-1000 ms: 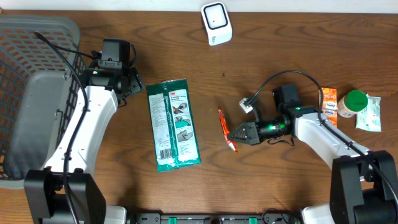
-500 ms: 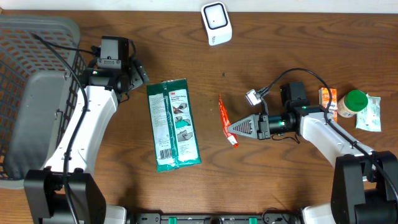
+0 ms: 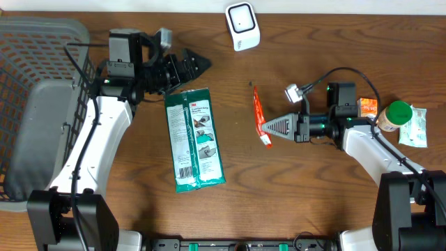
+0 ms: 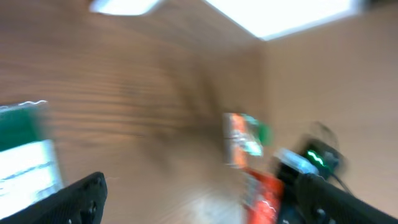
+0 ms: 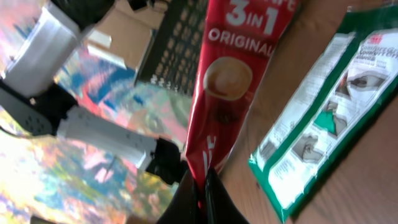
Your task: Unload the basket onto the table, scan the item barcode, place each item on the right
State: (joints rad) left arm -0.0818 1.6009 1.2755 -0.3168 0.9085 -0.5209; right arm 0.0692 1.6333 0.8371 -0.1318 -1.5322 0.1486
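Observation:
A red "3 in 1" coffee sachet [image 3: 257, 108] [image 5: 227, 81] is held up off the wooden table, and my right gripper [image 3: 264, 131] [image 5: 204, 186] is shut on its lower end. The white barcode scanner [image 3: 242, 26] stands at the back of the table, apart from the sachet. My left gripper [image 3: 194, 64] [image 4: 199, 208] is open and empty, pointing right above the top of a green gloves packet [image 3: 194, 139] [image 5: 323, 112]. The left wrist view is motion-blurred; the red sachet [image 4: 261, 199] shows dimly near the right finger.
A grey mesh basket [image 3: 35, 84] fills the left edge. At the far right lie an orange box [image 3: 368, 111], a green-capped bottle [image 3: 396, 115] and a pale packet [image 3: 418, 127]. The green packet lies flat between the arms.
My right gripper has lifted the sachet and carried it towards the back. The left gripper has swung round to point right and opened wider.

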